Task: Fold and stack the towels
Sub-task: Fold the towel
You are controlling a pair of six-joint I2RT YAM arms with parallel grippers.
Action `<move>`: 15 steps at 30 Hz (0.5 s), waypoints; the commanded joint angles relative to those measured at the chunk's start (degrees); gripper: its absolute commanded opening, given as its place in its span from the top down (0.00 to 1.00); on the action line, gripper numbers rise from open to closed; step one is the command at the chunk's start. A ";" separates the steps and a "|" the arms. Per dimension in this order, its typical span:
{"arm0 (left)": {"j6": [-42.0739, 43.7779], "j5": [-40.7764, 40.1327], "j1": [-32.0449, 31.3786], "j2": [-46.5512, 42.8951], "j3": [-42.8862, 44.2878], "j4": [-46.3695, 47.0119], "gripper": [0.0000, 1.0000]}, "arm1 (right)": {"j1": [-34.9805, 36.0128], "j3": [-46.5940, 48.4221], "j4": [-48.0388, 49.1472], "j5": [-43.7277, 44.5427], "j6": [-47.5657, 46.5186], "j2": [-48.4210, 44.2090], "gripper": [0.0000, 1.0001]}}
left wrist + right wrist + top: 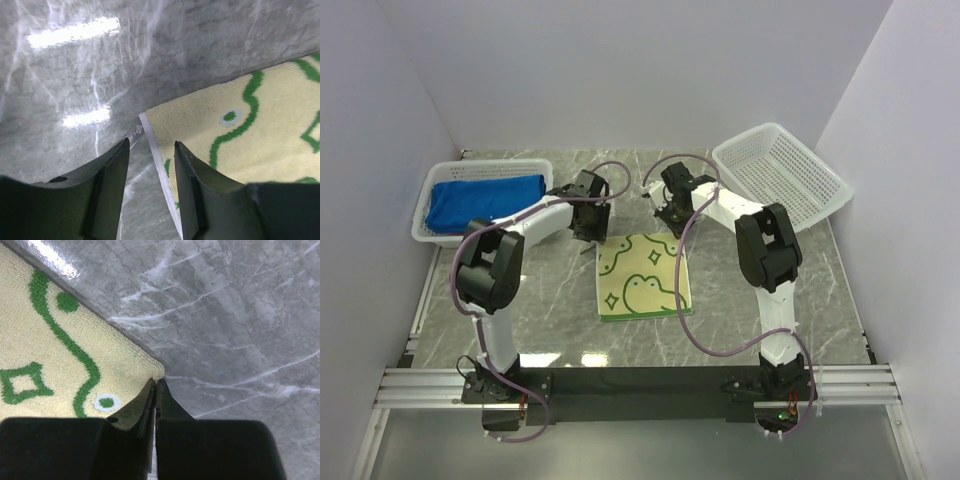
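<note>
- Top external view: nearest the arm bases, the pale yellow towel (642, 278) with green motifs lies flat on the grey marble table (560, 335), between the two arms.
- Left wrist view: the left gripper (150, 144) hovers over the towel's far left corner with its jaws partly apart. The white hem (159, 170) runs through the gap, and nothing is clamped.
- Right wrist view: the right gripper (156, 383) is clenched tight, its tips touching the towel's far right corner. Whether any cloth is pinched I cannot tell.
- Farther back on the left, a white lattice basket (432, 228) holds a royal blue towel (485, 200).
- Farther back on the right, a second white lattice basket (780, 175) sits tilted near the wall, its mesh floor showing.
</note>
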 commanded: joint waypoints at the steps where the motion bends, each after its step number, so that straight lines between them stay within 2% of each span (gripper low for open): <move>1: 0.97 -3.64 -0.96 2.03 1.69 0.24 0.53 | 0.17 -1.56 -1.61 1.41 0.16 -2.26 1.00; 15: 1.85 -5.66 -1.48 6.52 5.39 1.30 0.53 | 0.43 -2.79 -1.17 0.97 -0.01 -2.26 1.00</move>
